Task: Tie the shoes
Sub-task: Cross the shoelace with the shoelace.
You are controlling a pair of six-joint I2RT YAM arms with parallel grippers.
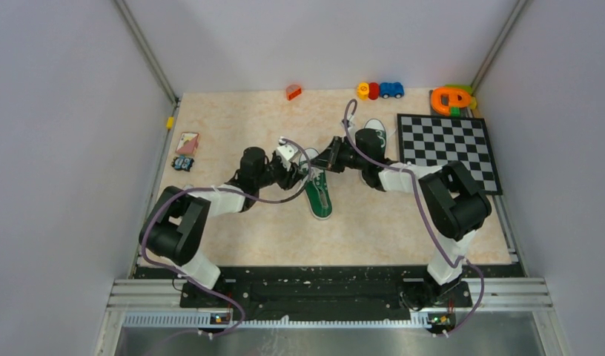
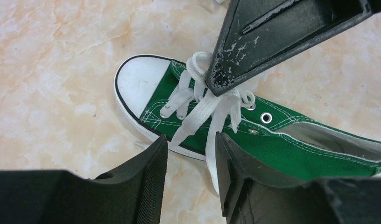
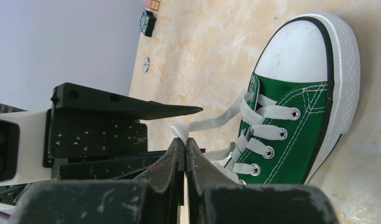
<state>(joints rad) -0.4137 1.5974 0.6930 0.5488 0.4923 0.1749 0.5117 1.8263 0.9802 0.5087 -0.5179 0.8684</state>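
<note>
While a strand of white lace (image 3: 212,116) is pinched in the pressed-together right claw (image 3: 185,142) just above the green shoe (image 2: 291,149) at the middle of the table (image 2: 53,70), the left claw (image 2: 191,144) is spread, a loose lace end (image 2: 212,126) hung through its gap, nothing gripped. Should the pinched strand be hauled hard, the light shoe could be dragged or tipped; should the loose end be missed, the knot is left slack.

No text, brand, number or sign legible in any view. Printing on the small pink-and-tan card (image 1: 187,142) near the left edge of the table too small to make out. No lettering to read on the dark green canvas sneaker with white toe cap and white laces (image 2: 300,154).
</note>
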